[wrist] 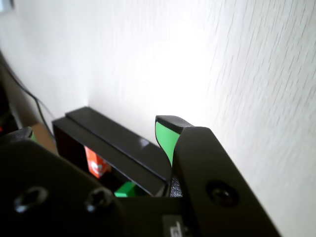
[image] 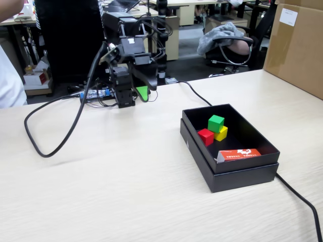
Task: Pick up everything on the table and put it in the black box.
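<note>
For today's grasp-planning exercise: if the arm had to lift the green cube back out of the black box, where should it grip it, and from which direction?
Probably from straight above, jaws closing on two opposite upright faces of the green cube. It rests on top of the red cube and yellow cube, so its sides stand free, while the black box walls block a sideways approach.

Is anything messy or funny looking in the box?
A little. The green cube sits perched on top of the red cube and yellow cube instead of flat in the black box. An orange-red carton leans against the box's near wall. Nothing looks broken or spilled.
</note>
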Motion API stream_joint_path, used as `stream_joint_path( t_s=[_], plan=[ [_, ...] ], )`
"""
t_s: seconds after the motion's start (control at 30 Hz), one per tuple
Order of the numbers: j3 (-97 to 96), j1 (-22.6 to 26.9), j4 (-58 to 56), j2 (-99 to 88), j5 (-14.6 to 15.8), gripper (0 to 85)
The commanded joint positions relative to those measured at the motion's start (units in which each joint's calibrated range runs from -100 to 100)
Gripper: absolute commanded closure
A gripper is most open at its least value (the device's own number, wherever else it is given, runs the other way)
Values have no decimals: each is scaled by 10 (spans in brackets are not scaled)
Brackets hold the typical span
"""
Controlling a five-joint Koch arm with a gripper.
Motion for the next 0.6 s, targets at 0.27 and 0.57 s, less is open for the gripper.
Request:
stream_joint_path(
  t_s=[0.27, 0.57],
  plan=[
    [-237, -17, 255, -132, -7, 351],
    [-401, -22, 352, -197, -29, 331]
  ],
)
